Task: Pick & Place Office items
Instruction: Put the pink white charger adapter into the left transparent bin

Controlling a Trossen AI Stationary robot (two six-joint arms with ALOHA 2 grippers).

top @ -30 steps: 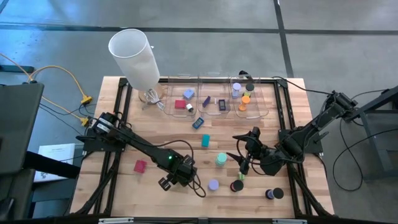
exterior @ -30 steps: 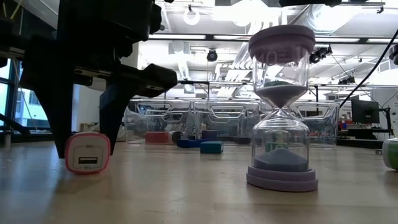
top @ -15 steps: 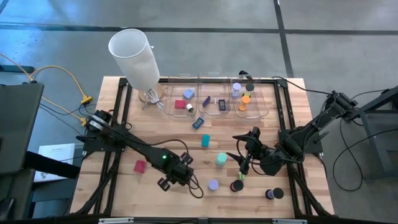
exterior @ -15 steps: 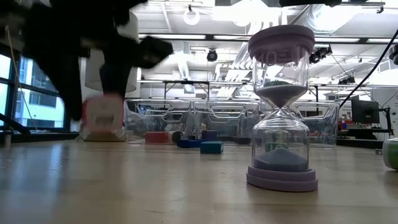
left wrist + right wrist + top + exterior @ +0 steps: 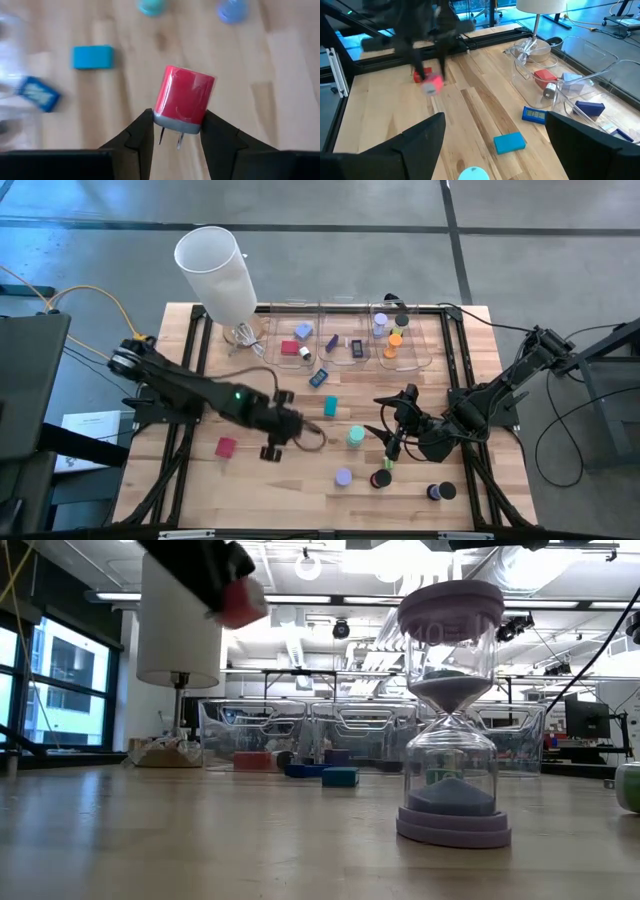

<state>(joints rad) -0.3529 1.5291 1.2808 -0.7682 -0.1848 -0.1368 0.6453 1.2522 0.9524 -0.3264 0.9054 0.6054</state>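
My left gripper (image 5: 177,117) is shut on a red charger block (image 5: 184,95) with a grey pronged end. It is held high above the near-left part of the table (image 5: 272,448); the low view shows the block (image 5: 242,602) up in the air. A second red block (image 5: 225,447) lies flat on the wood beside it. My right gripper (image 5: 390,442) hangs open and empty over the near-right part of the table, next to a teal cylinder (image 5: 355,437). A teal block (image 5: 330,407) and a blue flat rectangle (image 5: 319,378) lie near the middle. My left gripper pinches the block's grey pronged end (image 5: 175,121) between its two fingers, one on each side. The fingers slant down from the table's left side. The red body sticks out past the fingertips, and the block is lifted clear of the table.
Three clear bins (image 5: 350,340) with several pieces stand at the far edge, and a tall white cylinder (image 5: 215,265) at the far left. A lavender hourglass (image 5: 450,710) stands near the front. A black disc (image 5: 382,478) and a dark disc (image 5: 440,492) lie at the near right.
My left gripper has risen from the table with the block and drawn toward the far edge, rolling about its own axis as it went. The block, which stood on the wood a second ago, is now lifted clear. The right arm has kept still.
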